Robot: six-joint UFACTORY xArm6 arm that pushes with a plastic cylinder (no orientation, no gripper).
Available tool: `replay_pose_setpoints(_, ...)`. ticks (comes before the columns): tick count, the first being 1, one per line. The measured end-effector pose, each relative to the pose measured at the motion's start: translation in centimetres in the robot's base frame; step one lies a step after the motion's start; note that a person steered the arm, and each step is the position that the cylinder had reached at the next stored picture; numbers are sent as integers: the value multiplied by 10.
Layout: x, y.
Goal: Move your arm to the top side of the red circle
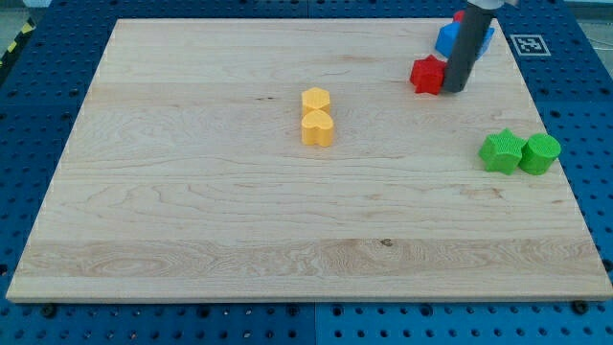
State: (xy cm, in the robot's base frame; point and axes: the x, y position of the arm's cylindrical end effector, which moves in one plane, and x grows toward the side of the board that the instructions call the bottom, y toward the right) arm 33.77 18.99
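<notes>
My tip (454, 90) rests on the board near the view's top right. A red block (427, 75), its shape unclear, sits right against the tip's left side. Behind the rod lie a blue block (446, 38) and a second blue piece (488, 36), both partly hidden by it. A small patch of red (460, 15) shows at the view's top edge just left of the rod; I cannot tell its shape.
A yellow hexagon (315, 99) and a yellow heart (318, 128) touch each other near the board's middle. A green star (501, 151) and a green circle (540, 153) sit side by side at the view's right, near the wooden board's edge (565, 192).
</notes>
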Motion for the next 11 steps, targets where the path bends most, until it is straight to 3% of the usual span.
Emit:
replay_pose_setpoints(1, -5, -4)
replay_pose_setpoints(3, -34, -84)
replay_pose_setpoints(4, 1, -34)
replay_pose_setpoints(5, 17, 58)
replay_pose_setpoints(6, -7, 145)
replay_pose_setpoints(7, -40, 155)
replay_pose_setpoints(9, -141, 87)
replay_pose_setpoints(11, -144, -4)
